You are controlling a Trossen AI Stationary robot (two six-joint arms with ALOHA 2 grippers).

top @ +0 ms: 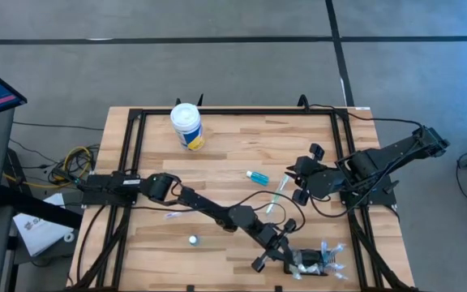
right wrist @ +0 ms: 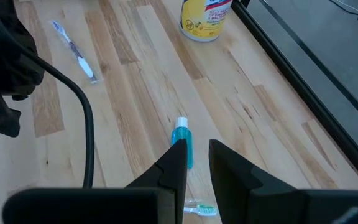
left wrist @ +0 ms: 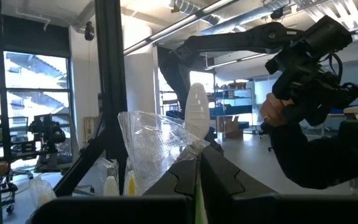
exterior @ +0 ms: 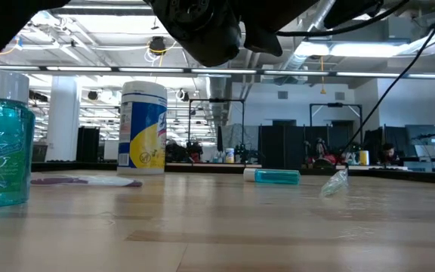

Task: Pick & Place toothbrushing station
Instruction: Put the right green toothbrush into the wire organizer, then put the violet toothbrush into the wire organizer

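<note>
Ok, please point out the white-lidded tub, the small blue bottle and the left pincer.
Tub (top: 187, 126): high view, on its white lid.
Blue bottle (right wrist: 182, 145): right wrist view, on its blue body.
Left pincer (top: 276, 258): high view, between its fingertips, near the table's front edge.

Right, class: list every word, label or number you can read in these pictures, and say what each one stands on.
No text can be read well enough to quote.
white-lidded tub: yellow and blue printed label, too blurred to read.
teal bottle: pale markings, unreadable.
small blue bottle: no text visible.
</note>
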